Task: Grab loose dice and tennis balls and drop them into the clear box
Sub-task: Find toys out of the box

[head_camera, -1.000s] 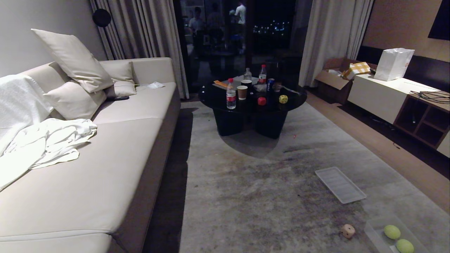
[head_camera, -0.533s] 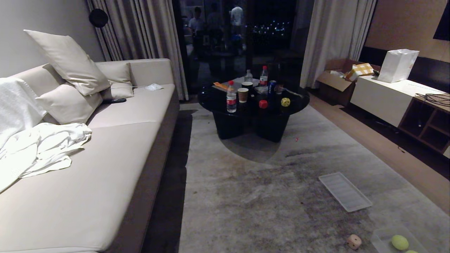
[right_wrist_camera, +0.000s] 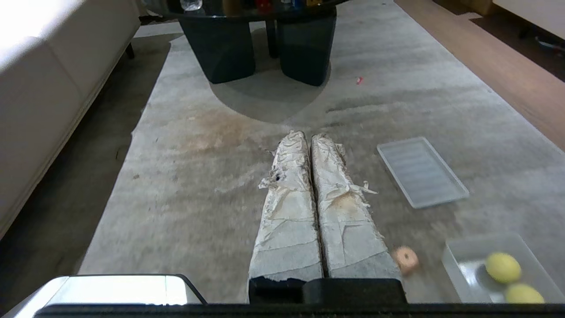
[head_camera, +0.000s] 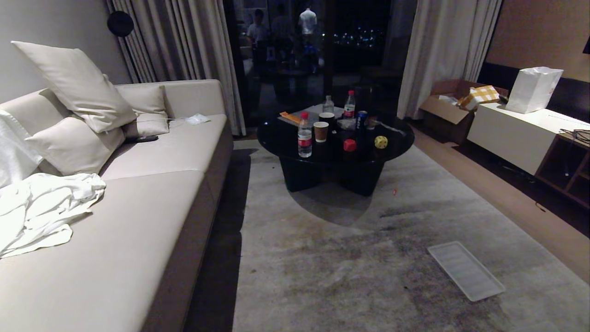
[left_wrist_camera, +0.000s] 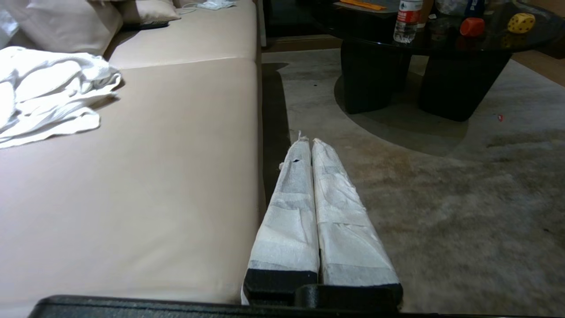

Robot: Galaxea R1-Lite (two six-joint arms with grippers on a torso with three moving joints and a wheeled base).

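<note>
A: Clear box (right_wrist_camera: pixel 468 265)?
B: On the rug, long axis angled toward the ribbed panel (right_wrist_camera: pixel 421 171); two tennis balls (right_wrist_camera: pixel 502 267) inside, pinkish die (right_wrist_camera: pixel 405 260) just beside.
A: Jaws?
B: Left gripper (left_wrist_camera: pixel 306 142) and right gripper (right_wrist_camera: pixel 305 138) pressed together, empty.

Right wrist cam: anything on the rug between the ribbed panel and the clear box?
No, bare rug between ribbed panel and clear box in the right wrist view; pinkish die sits beside it.

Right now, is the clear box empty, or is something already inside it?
Not empty. In the right wrist view the clear box on the rug holds both tennis balls; the pinkish-beige die lies outside, beside it.
</note>
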